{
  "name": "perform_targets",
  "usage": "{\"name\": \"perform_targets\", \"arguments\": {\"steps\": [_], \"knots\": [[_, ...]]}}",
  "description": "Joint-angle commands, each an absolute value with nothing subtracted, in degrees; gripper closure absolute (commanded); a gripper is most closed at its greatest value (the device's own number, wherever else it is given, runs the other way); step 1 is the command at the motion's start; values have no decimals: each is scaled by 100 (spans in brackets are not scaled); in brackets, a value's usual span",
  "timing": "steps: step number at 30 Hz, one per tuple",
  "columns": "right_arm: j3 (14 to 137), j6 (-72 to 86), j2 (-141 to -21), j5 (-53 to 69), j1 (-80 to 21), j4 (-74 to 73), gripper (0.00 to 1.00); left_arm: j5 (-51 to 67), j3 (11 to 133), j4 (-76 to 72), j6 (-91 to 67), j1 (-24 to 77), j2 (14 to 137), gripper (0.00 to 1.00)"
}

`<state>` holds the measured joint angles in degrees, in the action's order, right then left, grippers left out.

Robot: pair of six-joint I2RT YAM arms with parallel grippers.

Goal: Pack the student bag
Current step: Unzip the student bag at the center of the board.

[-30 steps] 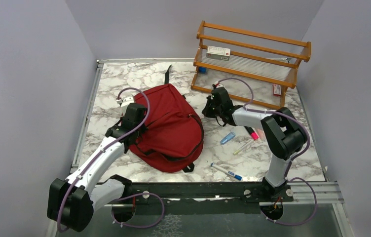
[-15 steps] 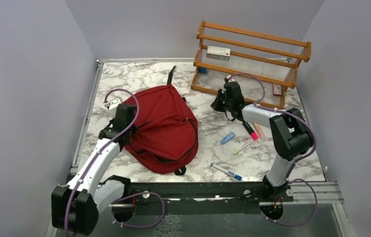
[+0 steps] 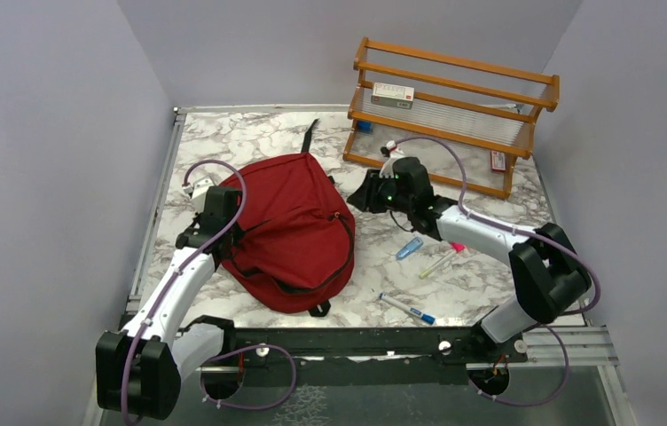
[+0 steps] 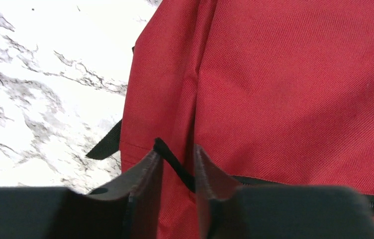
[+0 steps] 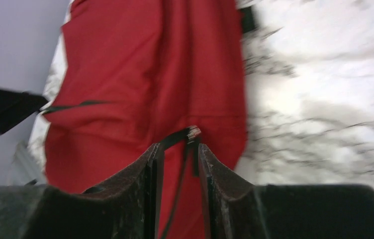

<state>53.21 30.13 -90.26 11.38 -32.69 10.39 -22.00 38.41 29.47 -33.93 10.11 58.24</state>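
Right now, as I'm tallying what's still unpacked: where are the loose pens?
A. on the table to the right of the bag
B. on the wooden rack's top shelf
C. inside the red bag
A: the loose pens lie scattered on the marble table to the right of the student bag.

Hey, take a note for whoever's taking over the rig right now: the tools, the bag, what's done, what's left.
Left tool: fingers narrowly apart around a black strap at the student bag's left edge; grip unclear.
Right tool: likewise around a black cord at its right edge; blurred.
Bag lies on the table, looks closed; pens loose beside it.
Done: nothing visibly packed. Left: open bag, load pens.
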Motion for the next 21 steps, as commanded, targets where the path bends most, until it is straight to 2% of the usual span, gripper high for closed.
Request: {"name": "perform_targets", "arguments": {"steps": [1,4,7,15,18,21], "knots": [[4980,3718,-8578,793,-3871,1478,62,-2289,3859,2816,-3243,950,5588,65],[4809,4154,-8450,341,-4334,1717,59,-2253,3954,2661,-3064,950,5527,58],[4728,4422,-8446,-175,-4683,1735,57,-2108,4106,2479,-2725,949,5496,47],[4551,4297,-8056,-1564,-4754,795,54,-882,4278,1714,-1549,949,5626,36],[4534,4057,-7825,-1548,-4749,557,53,-270,4333,1482,-1160,949,5798,32],[4679,3986,-7691,-938,-4752,474,52,254,4440,1382,-805,954,6012,28]]}}
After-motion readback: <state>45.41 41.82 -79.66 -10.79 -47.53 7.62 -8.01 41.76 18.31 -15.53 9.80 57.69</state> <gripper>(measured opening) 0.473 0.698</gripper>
